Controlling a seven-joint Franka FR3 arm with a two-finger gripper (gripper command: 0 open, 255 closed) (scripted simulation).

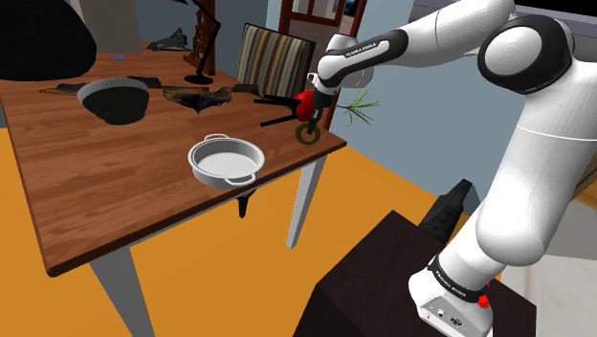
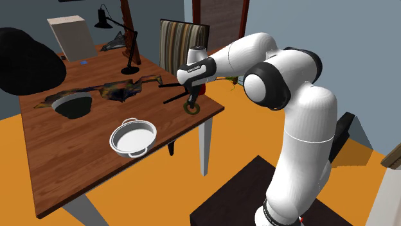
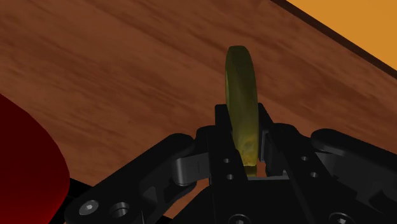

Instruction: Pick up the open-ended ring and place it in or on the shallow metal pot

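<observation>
Wood table over orange floor, striped chair behind. Grips olive ring edge-on betw. both fingers of black gripper, near table corner at shoulder view's right, just beside red thing. Looks raised just off the top, tho can't confirm. Pick-up prob. done, so approx. halfway. Left to do: carry ring over to grey two-handled pot, well apart toward shoulder view's left, nothing inside yet; lower past rim, let go, pull clear.
</observation>
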